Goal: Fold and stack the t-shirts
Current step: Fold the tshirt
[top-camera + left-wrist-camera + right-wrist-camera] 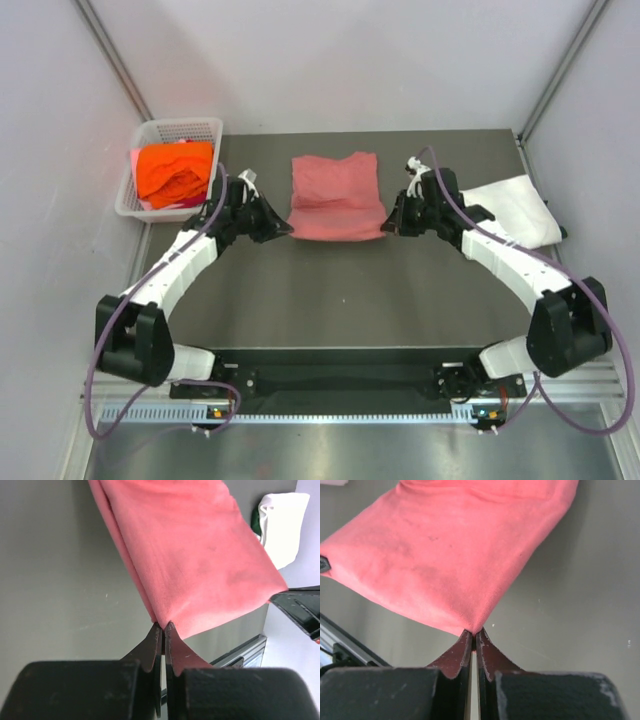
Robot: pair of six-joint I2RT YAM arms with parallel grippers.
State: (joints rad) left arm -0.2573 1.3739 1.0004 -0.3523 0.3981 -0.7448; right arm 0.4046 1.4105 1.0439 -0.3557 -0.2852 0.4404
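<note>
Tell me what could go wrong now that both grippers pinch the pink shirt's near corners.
The left gripper and right gripper each pinch only the tip of a corner of the pink shirt; the cloth may slip out on lifting. The shirt's edge by the left gripper shows stacked layers, so a lower layer might stay behind and the fold could open.

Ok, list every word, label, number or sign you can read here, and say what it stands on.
None can be read.
The dusty pink cloth t-shirt is plain fabric, no print or tag.
The bright orange cloth t-shirt in the white plastic mesh basket and the folded white cloth t-shirt show no lettering.
Any marking on the black base rail is too small to tell.
</note>
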